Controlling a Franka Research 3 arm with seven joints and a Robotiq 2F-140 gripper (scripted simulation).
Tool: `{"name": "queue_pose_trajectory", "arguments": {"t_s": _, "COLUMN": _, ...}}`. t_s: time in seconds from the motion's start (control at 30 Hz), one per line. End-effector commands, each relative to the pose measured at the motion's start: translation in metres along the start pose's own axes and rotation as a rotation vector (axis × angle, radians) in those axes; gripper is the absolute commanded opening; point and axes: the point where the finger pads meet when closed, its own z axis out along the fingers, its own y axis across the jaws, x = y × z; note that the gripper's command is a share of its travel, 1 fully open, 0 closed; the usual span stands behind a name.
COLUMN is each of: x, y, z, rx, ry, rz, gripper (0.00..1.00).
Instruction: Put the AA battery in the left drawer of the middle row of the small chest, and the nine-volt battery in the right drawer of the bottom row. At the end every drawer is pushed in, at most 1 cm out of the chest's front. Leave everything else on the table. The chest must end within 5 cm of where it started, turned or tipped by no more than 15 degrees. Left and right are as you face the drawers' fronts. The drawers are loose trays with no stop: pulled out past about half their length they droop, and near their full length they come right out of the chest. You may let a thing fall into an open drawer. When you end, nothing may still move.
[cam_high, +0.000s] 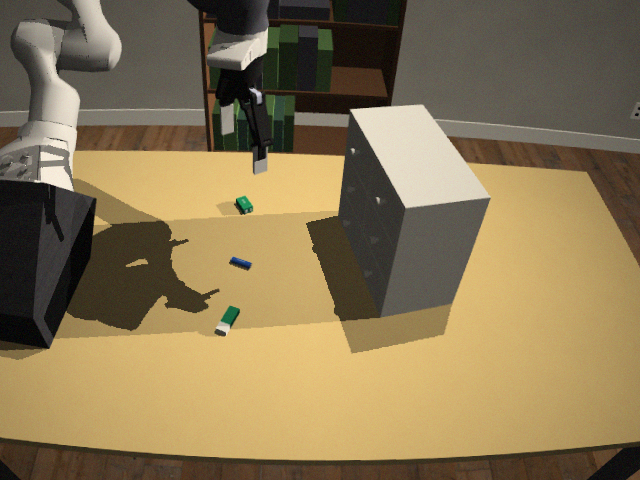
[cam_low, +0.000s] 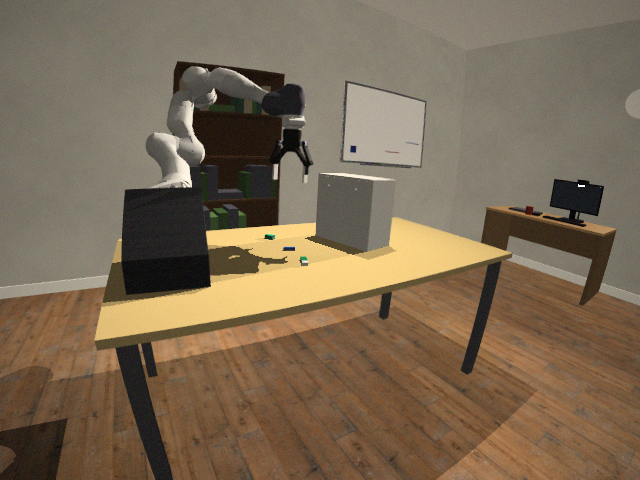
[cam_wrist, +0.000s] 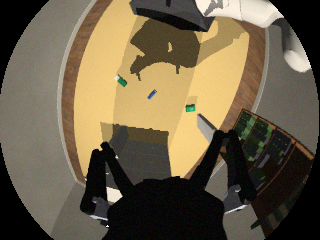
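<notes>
Had the tool (cam_high: 243, 147) (cam_low: 290, 175) (cam_wrist: 161, 126) released, high above the counter (cam_high: 310, 392) (cam_low: 310, 289) (cam_wrist: 95, 100) — seen from the top, had the AA battery (cam_high: 240, 262) (cam_low: 288, 249) (cam_wrist: 152, 94) at the chest's (cam_high: 423, 155) (cam_low: 343, 211) (cam_wrist: 142, 160) nine o'clock, the nine-volt battery (cam_high: 244, 204) (cam_low: 269, 236) (cam_wrist: 190, 108) at the AA's twelve — both outside.

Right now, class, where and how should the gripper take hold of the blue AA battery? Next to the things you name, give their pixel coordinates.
Probably best around its middle, from straight above, with a finger on each long side. The blue battery (cam_high: 240, 262) (cam_low: 289, 249) (cam_wrist: 152, 94) lies flat on its side, a slim cylinder apart from its neighbours, leaving room for the fingers.
</notes>
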Motion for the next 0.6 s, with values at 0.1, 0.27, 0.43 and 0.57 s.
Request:
{"name": "queue_pose_trajectory", "arguments": {"t_s": 0.1, "x": 0.0, "y": -0.002, "z": 0.006, "rx": 0.011, "ry": -0.008, "rz": 0.246, "gripper": 1.0}}
{"name": "queue_pose_trajectory", "arguments": {"t_s": 0.27, "x": 0.0, "y": -0.002, "z": 0.01, "rx": 0.013, "ry": -0.008, "rz": 0.303, "gripper": 1.0}}
{"name": "queue_pose_trajectory", "arguments": {"t_s": 0.43, "x": 0.0, "y": -0.003, "z": 0.011, "rx": 0.014, "ry": -0.015, "rz": 0.303, "gripper": 1.0}}
{"name": "queue_pose_trajectory", "arguments": {"t_s": 0.57, "x": -0.002, "y": -0.003, "z": 0.013, "rx": 0.017, "ry": -0.038, "rz": 0.303, "gripper": 1.0}}
